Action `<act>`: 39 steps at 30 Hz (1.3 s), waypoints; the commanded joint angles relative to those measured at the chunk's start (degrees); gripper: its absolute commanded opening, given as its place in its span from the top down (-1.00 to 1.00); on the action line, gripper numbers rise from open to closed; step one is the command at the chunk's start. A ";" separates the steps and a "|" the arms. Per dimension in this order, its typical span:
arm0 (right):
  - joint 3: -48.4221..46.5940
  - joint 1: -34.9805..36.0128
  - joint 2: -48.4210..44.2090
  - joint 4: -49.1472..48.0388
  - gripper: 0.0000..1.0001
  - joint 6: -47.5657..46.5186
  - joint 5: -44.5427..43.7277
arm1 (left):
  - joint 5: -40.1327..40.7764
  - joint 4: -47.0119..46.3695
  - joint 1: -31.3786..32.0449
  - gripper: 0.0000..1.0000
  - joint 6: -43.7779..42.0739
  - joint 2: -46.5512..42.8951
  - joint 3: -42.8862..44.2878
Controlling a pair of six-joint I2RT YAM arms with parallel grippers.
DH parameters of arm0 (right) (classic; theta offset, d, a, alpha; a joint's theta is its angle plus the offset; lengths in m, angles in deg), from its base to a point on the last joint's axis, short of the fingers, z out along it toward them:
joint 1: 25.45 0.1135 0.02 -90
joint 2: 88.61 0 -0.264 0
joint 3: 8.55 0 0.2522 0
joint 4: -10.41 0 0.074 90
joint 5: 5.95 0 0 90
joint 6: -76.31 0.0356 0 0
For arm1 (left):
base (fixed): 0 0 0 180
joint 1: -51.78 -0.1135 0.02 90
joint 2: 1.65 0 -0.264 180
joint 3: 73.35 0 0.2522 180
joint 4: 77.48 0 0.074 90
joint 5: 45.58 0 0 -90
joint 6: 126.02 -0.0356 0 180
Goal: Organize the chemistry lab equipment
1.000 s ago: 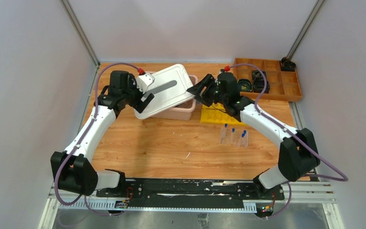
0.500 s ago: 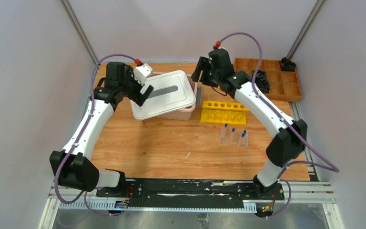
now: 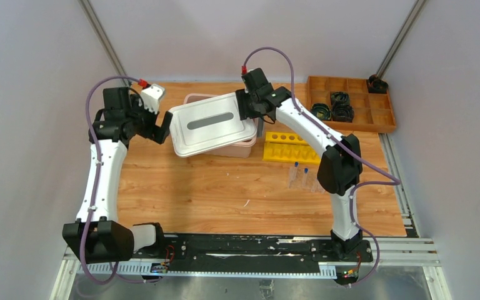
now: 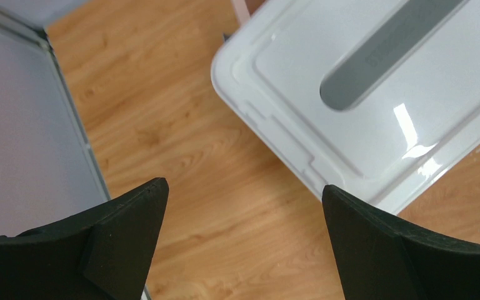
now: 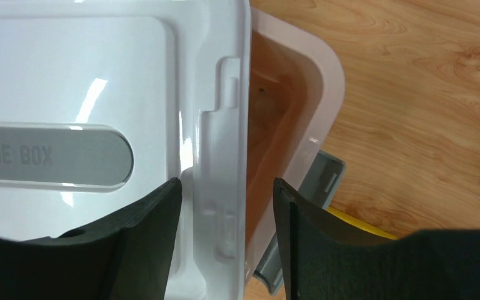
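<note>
A white lid (image 3: 209, 122) with a grey handle lies askew on a pinkish storage box (image 3: 237, 150). My left gripper (image 3: 159, 129) is open and empty over bare wood, just left of the lid (image 4: 362, 81). My right gripper (image 3: 251, 115) is open, its jaws either side of the lid's right edge (image 5: 227, 181) above the box rim (image 5: 287, 94). The yellow six-hole tube rack (image 3: 287, 147) stands right of the box. Three blue-capped clear tubes (image 3: 305, 175) lie loose on the table in front of it. Beaker, funnel and thin rod do not show.
A brown wooden compartment tray (image 3: 375, 115) with black ring parts (image 3: 336, 106) sits at the back right. A grey latch (image 5: 325, 175) hangs on the box's right side. Grey walls close in left, back and right. A wall corner (image 4: 31, 125) lies close to my left gripper.
The lid went from tilted in my left gripper to lying on the box. My left gripper let go and drew back left. My right gripper turned and came down onto the lid's right edge.
</note>
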 commanded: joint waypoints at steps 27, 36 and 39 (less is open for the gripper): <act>9.57 1.39 -5.56 0.01 0.31 8.55 -12.41 | -10.07 -0.54 -2.19 -0.98 0.45 8.40 -0.21; 11.94 1.39 -7.40 2.84 0.54 17.50 -10.46 | -10.33 -2.39 0.10 -0.98 2.22 13.11 2.40; 13.06 1.41 -8.19 3.84 0.57 20.76 -10.39 | -9.14 -3.25 1.37 -0.97 2.43 14.79 3.36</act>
